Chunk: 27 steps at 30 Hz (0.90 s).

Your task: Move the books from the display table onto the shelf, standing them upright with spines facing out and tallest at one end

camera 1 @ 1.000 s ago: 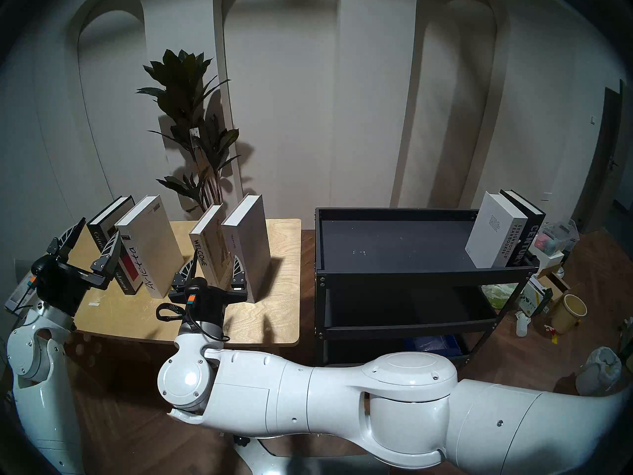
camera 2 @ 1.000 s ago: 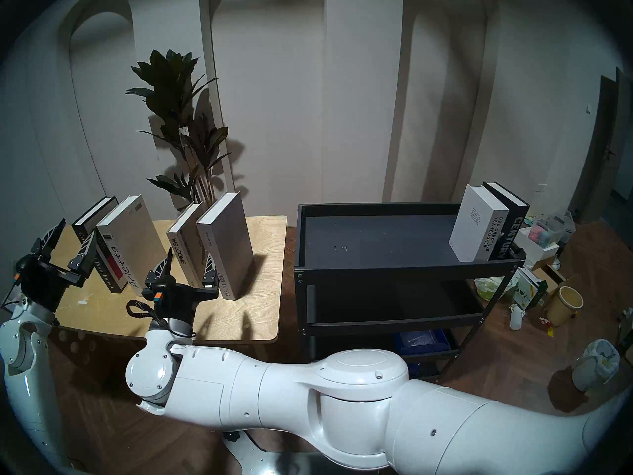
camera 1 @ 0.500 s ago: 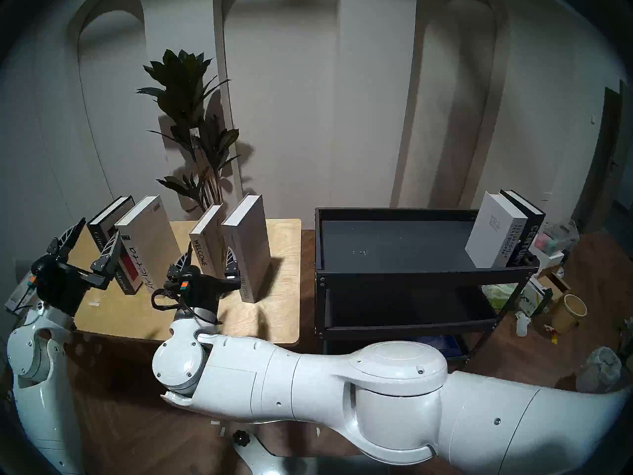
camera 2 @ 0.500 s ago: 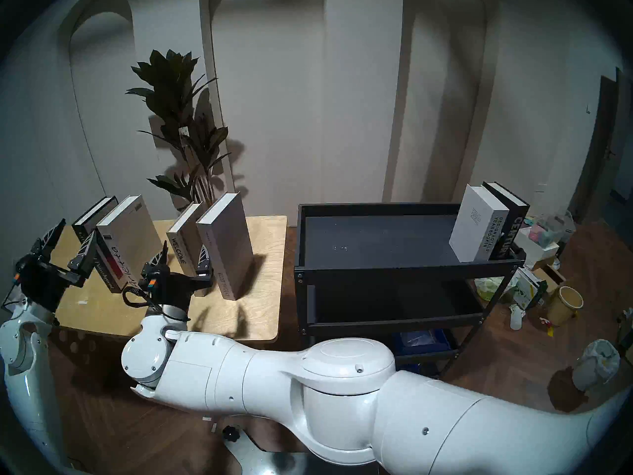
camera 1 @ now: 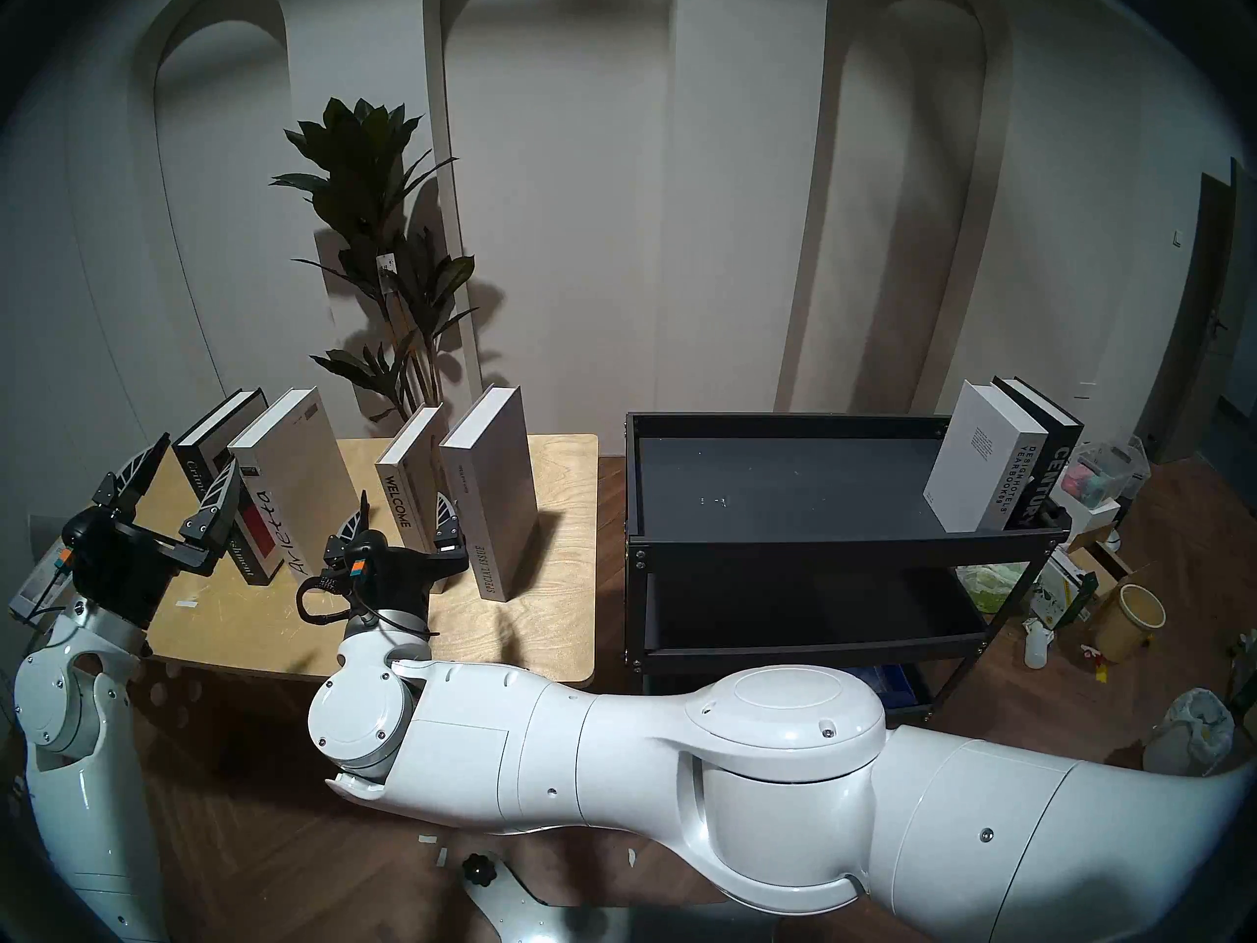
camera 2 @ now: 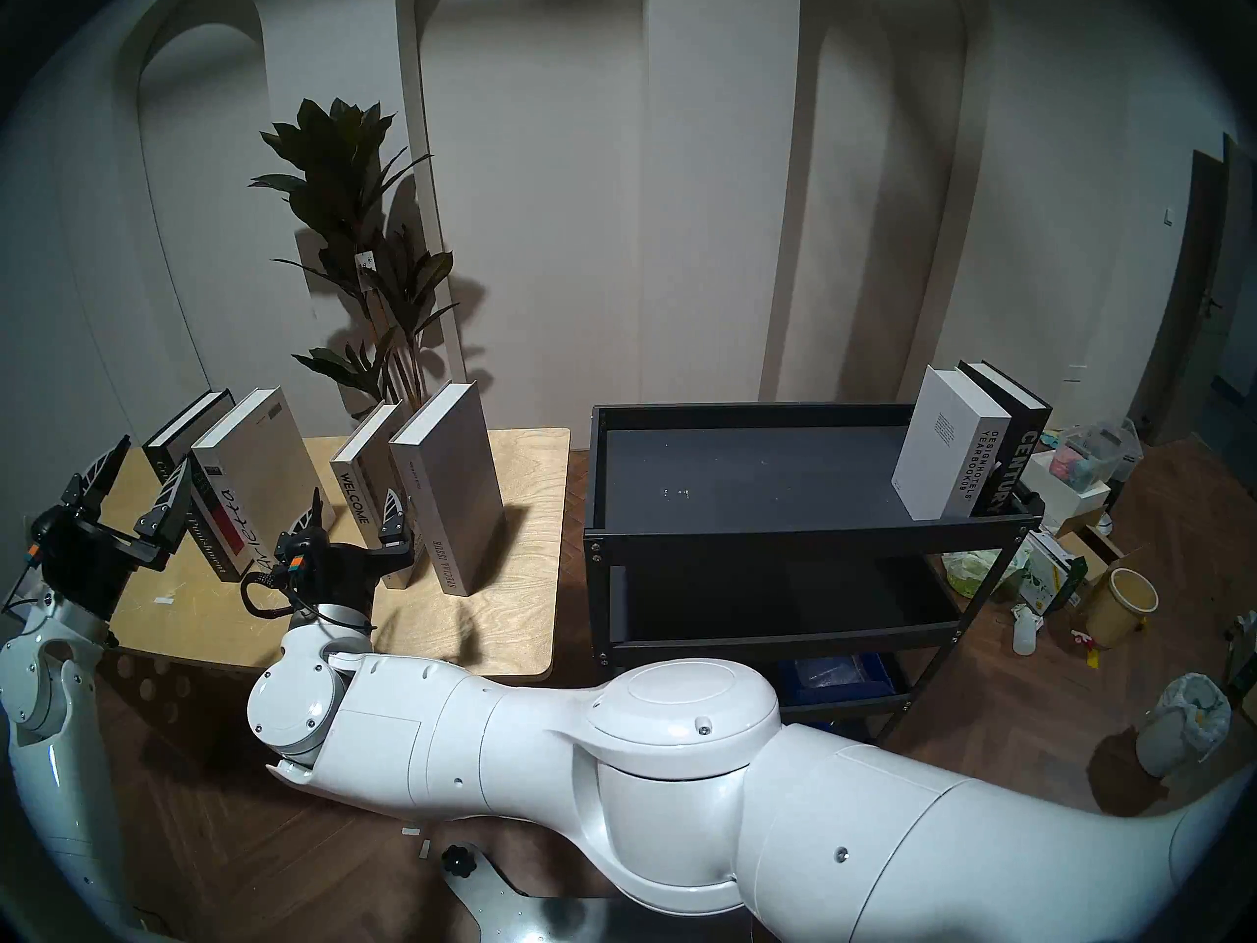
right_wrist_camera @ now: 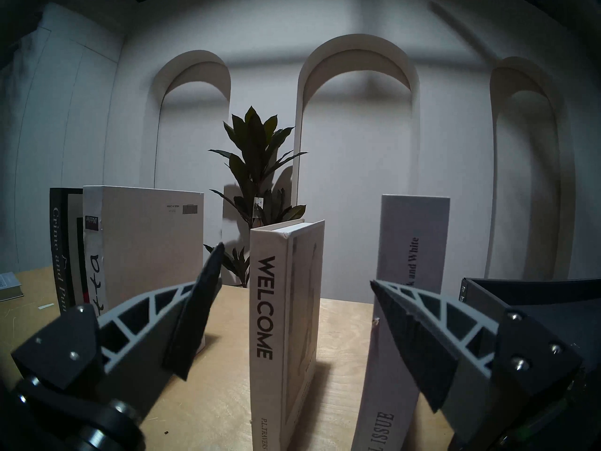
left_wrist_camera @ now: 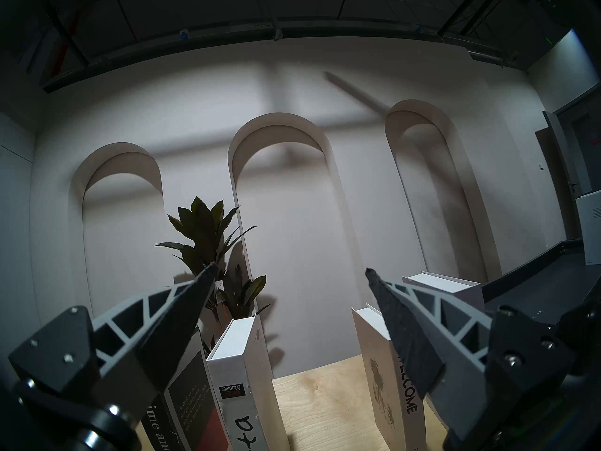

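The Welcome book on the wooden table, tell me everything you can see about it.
The Welcome book is a thick cream hardcover with WELCOME in black down its spine, a smaller line of print near the foot and a faint figure on its cover. It stands upright on the plywood table, spine toward the robot, between the Arietta book and the Special Issue book. The right gripper faces its spine, jaws open, not touching.

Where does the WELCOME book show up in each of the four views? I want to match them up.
Head stereo left: WELCOME book, left of centre on the display table.
Head stereo right: same place, shifted slightly left.
Left wrist: lower right, partly behind a finger.
Right wrist: centre, spine facing the camera.
Shared landmark: the potted plant behind the table.
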Each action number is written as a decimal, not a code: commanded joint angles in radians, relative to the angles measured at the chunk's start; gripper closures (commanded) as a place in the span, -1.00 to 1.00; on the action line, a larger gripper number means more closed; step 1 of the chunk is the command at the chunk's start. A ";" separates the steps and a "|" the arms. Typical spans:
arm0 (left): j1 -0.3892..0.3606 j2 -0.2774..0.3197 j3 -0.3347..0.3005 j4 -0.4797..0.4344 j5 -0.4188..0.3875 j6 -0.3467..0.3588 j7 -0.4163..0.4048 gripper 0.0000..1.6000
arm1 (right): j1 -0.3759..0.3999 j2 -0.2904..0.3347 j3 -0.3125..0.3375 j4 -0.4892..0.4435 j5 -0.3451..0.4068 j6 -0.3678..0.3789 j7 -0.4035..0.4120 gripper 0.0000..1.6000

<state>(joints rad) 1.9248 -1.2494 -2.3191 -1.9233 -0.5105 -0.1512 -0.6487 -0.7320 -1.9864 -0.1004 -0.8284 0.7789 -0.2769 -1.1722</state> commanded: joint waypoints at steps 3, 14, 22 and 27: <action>-0.006 0.004 -0.002 -0.009 -0.001 -0.003 0.000 -1.00 | 0.031 -0.021 0.019 0.001 0.009 0.015 0.045 -1.00; -0.006 0.004 -0.002 -0.007 -0.002 -0.003 0.000 -1.00 | 0.068 -0.021 0.051 0.029 0.041 0.039 0.092 -1.00; -0.006 0.004 -0.002 -0.005 -0.002 -0.003 0.000 -1.00 | 0.080 -0.021 0.059 0.045 0.058 0.056 0.123 -1.00; -0.006 0.005 -0.002 -0.004 -0.003 -0.003 0.000 -1.00 | 0.086 -0.021 0.061 0.046 0.064 0.066 0.142 -1.00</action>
<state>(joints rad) 1.9245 -1.2492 -2.3188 -1.9164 -0.5124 -0.1512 -0.6489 -0.6711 -1.9892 -0.0462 -0.7739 0.8462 -0.2146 -1.0507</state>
